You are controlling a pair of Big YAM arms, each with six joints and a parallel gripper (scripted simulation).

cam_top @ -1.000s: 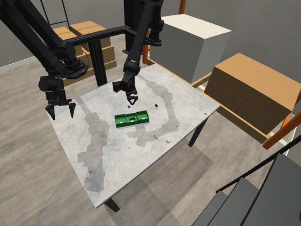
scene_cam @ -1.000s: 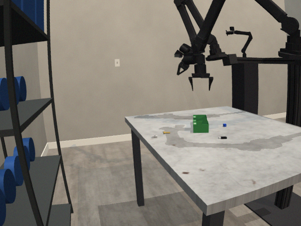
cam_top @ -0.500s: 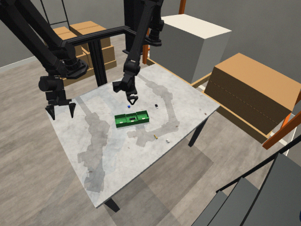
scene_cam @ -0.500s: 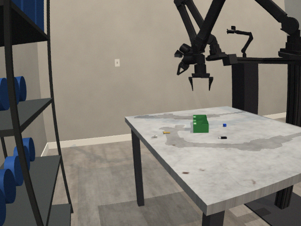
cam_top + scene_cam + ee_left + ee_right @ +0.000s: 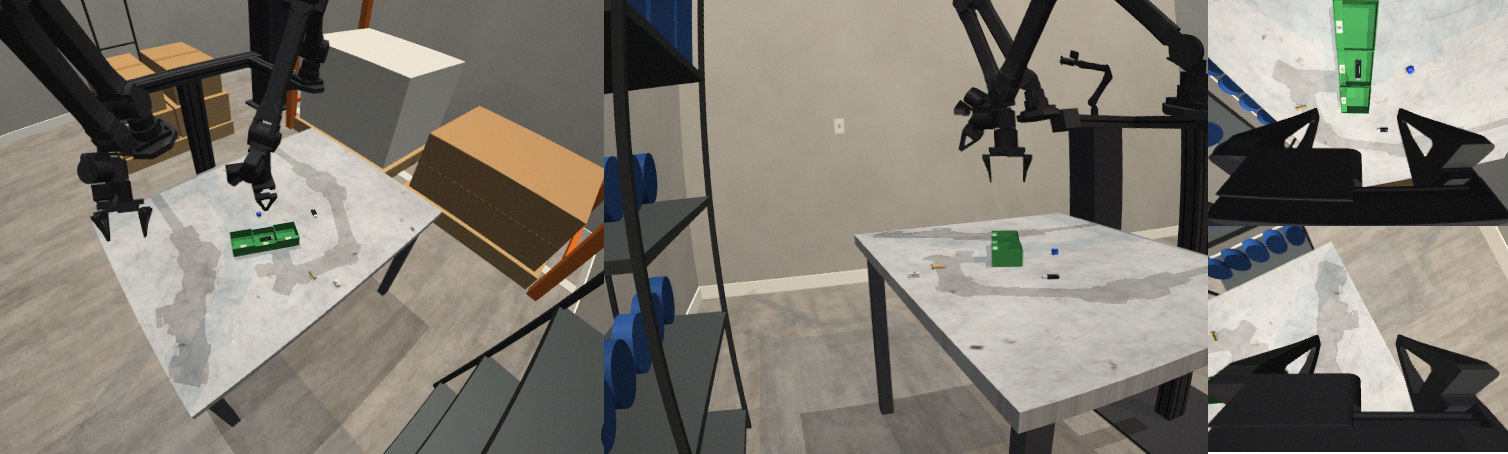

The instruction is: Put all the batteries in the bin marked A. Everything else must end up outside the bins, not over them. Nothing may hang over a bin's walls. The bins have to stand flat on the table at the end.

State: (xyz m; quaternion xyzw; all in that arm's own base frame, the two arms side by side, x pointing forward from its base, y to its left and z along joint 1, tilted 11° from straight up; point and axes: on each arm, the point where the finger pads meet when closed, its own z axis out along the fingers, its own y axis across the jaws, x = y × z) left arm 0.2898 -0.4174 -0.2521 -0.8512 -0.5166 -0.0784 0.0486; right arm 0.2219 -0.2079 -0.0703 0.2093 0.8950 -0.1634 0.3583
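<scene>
A green row of three bins [image 5: 264, 238] stands mid-table; it also shows in the exterior view [image 5: 1006, 248] and the left wrist view [image 5: 1355, 55]. Its labels are too small to read. A black battery [image 5: 1358, 69] lies in the middle bin. A black USB stick lies on the table beside the bins. My left gripper [image 5: 265, 202] [image 5: 1007, 170] hangs open and empty above the table just behind the bins [image 5: 1358, 112]. My right gripper [image 5: 122, 222] is open and empty, high over the table's far edge [image 5: 1358, 338].
A small blue object [image 5: 259, 214] [image 5: 1410, 69] lies under the left gripper. A yellow screw [image 5: 312, 274] [image 5: 938, 266] and a small white part [image 5: 337, 283] lie near the front edge. Cardboard boxes and a shelf stand around the table.
</scene>
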